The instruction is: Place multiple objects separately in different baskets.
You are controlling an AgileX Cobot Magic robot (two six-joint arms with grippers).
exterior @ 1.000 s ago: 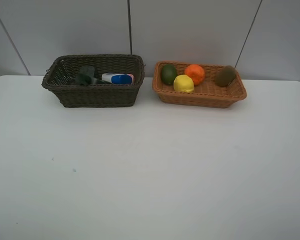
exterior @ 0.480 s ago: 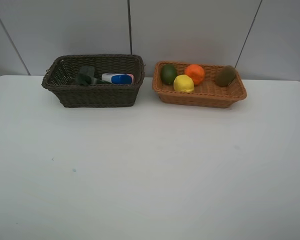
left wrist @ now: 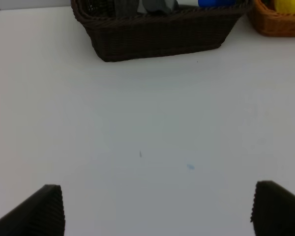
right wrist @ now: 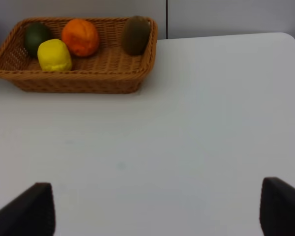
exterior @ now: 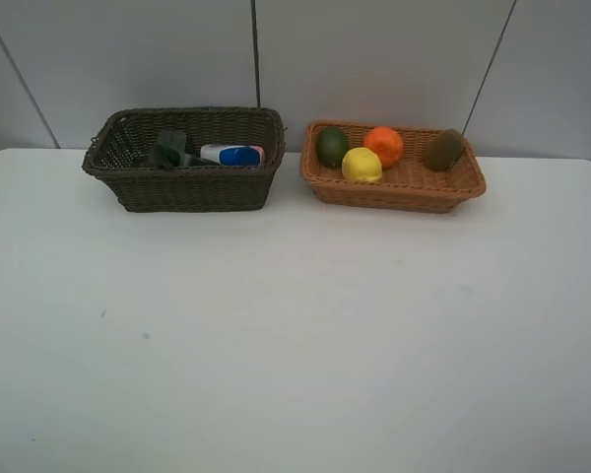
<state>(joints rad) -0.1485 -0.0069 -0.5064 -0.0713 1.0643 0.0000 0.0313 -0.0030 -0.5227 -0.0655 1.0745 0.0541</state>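
fruits: the lemon [exterior: 361, 165], orange [exterior: 384, 146], dark green fruit [exterior: 332, 146] and kiwi [exterior: 444, 150] all lie inside the tan basket [exterior: 394, 193], at about 1 o'clock on the table in the high view.
bottles: the white blue-capped bottle [exterior: 231, 155] and a dark green pump bottle [exterior: 167, 151] lie inside the dark basket [exterior: 187, 189], at about 11 o'clock; a pink edge shows just beside the blue cap, too small to identify.
table: the white table [exterior: 295, 325] carries nothing outside the two baskets.
step in hand: judged from this layout, the sorting looks finished, so the sound course is to hold both arms back, clear of the baskets, and disturb nothing.
left gripper [left wrist: 157, 209]: jaws wide apart, nothing between them, hovering over bare table with the dark basket at 12 o'clock.
right gripper [right wrist: 157, 209]: jaws wide apart, holding nothing, with the tan basket toward 11 o'clock.
high view only: both baskets side by side, near but apart; neither arm appears.
wrist views only: the fingers themselves, and closer looks at each basket's front wall.
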